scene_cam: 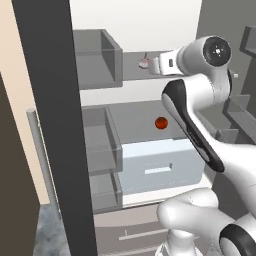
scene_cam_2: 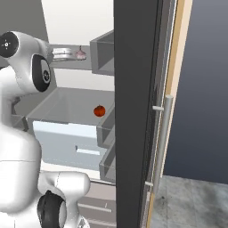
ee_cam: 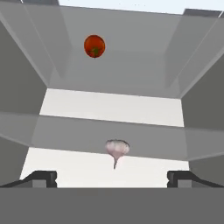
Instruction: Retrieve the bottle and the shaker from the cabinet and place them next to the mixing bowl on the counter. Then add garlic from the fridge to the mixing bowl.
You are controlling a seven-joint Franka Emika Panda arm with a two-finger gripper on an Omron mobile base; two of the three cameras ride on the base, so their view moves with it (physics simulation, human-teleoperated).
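Here, garlic (ee_cam: 117, 149) between open claw (ee_cam: 112, 178) tips.

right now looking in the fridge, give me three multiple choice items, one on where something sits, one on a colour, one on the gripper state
1. Where does the garlic sit?
A. on the shelf above the tomato's shelf
B. inside the pale drawer
C. in a door bin

2. What colour is the tomato?
A. green
B. red
C. yellow

3. How is the gripper?
A. shut on the garlic
B. shut on nothing
C. open, nothing held

Answers: 1 A, the base views show it on the upper shelf, one level above the tomato. 2 B, it is red in every view. 3 C, the fingertips stand wide apart with the garlic between and beyond them.
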